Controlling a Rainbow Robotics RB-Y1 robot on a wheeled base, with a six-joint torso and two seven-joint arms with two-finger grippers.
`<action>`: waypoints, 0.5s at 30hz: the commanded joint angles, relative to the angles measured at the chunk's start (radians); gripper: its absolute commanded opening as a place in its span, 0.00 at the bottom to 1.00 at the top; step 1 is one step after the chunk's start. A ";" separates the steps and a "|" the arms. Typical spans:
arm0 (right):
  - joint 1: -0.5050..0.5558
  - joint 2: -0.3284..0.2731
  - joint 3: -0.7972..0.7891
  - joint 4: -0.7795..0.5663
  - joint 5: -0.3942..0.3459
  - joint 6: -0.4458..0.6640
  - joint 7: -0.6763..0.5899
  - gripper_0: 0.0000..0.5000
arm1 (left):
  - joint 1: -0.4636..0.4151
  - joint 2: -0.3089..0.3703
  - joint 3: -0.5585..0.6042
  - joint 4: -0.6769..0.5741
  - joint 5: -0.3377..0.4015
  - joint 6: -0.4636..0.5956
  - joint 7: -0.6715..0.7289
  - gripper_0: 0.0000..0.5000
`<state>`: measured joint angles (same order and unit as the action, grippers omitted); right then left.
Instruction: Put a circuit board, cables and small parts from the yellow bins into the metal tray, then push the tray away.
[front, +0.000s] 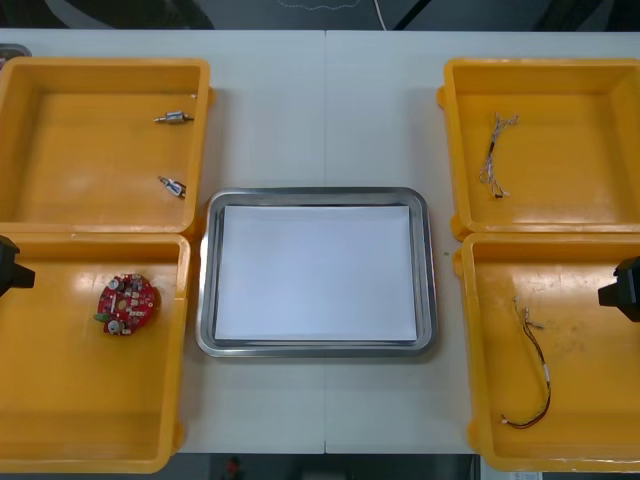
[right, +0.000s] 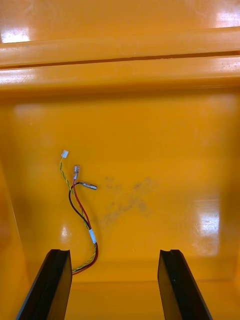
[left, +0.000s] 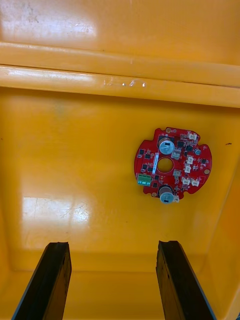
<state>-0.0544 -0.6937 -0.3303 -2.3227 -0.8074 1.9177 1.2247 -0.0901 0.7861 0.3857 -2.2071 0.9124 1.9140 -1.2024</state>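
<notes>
A round red circuit board (front: 127, 303) (left: 173, 164) lies in the near left yellow bin (front: 60, 420). My left gripper (front: 12, 268) (left: 114, 282) hangs over that bin, open, with the board ahead of its fingers and off toward one of them. A red and yellow cable (front: 532, 375) (right: 79, 210) lies in the near right yellow bin (front: 590, 440). My right gripper (front: 622, 288) (right: 115, 285) is open above that bin, the cable close to one finger (right: 50, 282). The metal tray (front: 317, 197), white inside, sits between the bins with nothing in it.
The far left yellow bin (front: 60, 180) holds two small metal parts (front: 174, 118) (front: 172, 186). The far right yellow bin (front: 590, 190) holds a thin cable (front: 496, 152). Bare table lies beyond the tray and in front of it.
</notes>
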 joint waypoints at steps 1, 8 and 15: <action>-0.019 -0.040 -0.019 -0.010 -0.007 0.002 0.006 1.00 | 0.020 0.016 0.016 -0.008 0.008 0.006 0.043 1.00; -0.019 -0.040 -0.019 -0.010 -0.007 0.002 0.006 1.00 | 0.020 0.016 0.016 -0.008 0.008 0.006 0.043 1.00; -0.019 -0.040 -0.019 -0.010 -0.007 0.002 0.006 1.00 | 0.020 0.016 0.016 -0.008 0.008 0.006 0.043 1.00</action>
<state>-0.0544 -0.6937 -0.3303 -2.3227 -0.8074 1.9177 1.2247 -0.0901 0.7861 0.3857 -2.2071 0.9124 1.9140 -1.2024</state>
